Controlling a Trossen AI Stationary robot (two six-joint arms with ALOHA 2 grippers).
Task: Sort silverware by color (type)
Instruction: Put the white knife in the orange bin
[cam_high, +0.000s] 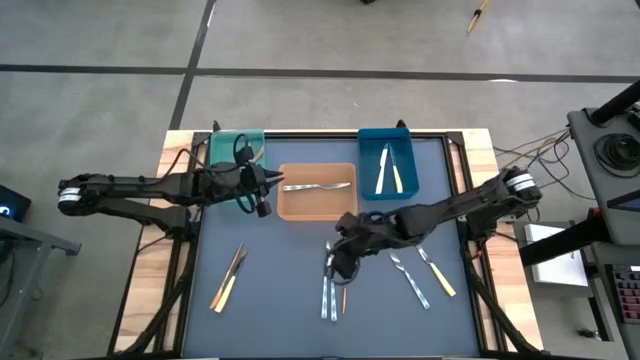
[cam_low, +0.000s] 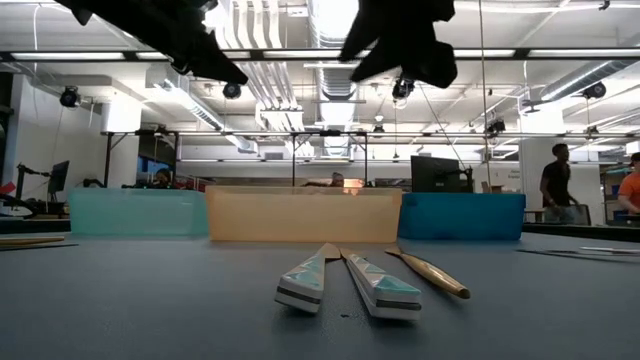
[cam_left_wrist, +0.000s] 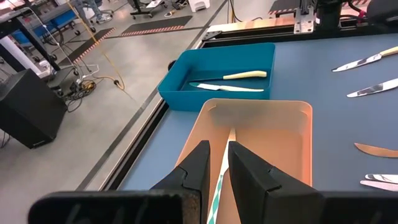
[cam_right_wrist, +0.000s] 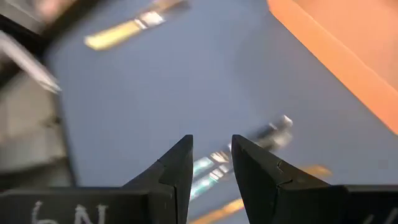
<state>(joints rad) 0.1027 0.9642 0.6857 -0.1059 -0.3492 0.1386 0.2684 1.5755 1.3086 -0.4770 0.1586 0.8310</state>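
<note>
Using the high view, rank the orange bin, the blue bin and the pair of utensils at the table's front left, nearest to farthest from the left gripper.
Measured from the left gripper, which hangs between the teal and orange bins:
1. Orange bin, right beside it toward the table's middle.
2. Pair of utensils, out at the front left.
3. Blue bin, beyond the orange bin at the back right.

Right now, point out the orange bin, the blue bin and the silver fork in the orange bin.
orange bin (cam_high: 290, 205): high view, bare floor.
blue bin (cam_high: 370, 150): high view, bare floor.
silver fork (cam_high: 320, 186): high view, mid-handle.
</note>
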